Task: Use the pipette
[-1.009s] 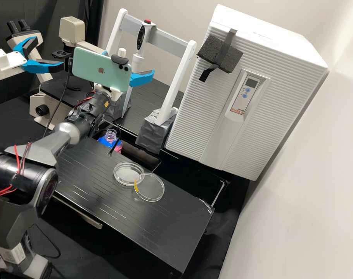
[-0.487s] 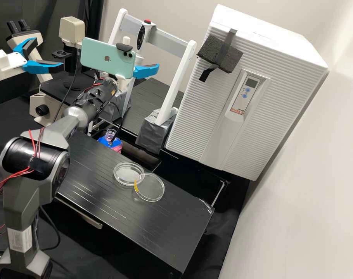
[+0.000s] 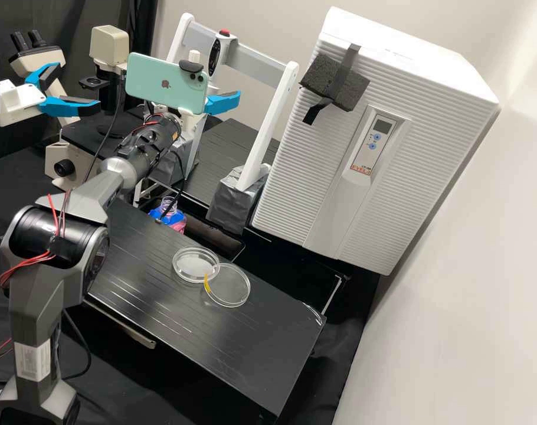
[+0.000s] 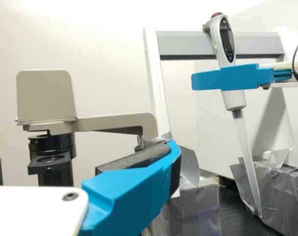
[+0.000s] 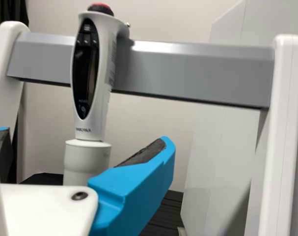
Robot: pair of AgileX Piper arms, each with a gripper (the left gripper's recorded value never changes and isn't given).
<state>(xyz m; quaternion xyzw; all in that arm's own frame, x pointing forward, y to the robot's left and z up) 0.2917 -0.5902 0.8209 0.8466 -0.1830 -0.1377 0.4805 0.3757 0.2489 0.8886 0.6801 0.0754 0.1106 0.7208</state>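
At the far left the left gripper [image 3: 53, 90] hangs above the bench, its blue fingers spread and nothing in them, just beside the microscope [image 3: 65, 165]. Next comes the right gripper [image 5: 85, 138], raised to the pipette [image 3: 213, 54], which hangs from the grey crossbar of the white stand [image 3: 268, 118]. The task looks barely begun: the pipette is not yet lifted off, and drawing from the pink bottle [image 3: 172, 216] and dispensing into the petri dishes [image 3: 195, 262] on the black tray [image 3: 251, 348] is presumably all left. The phone [image 3: 165, 82] blocks the grasp in the high view. The right wrist view shows the fingers apart with the pipette's body between them, seemingly not clamped, and the left wrist view adds the long clear tip hanging free
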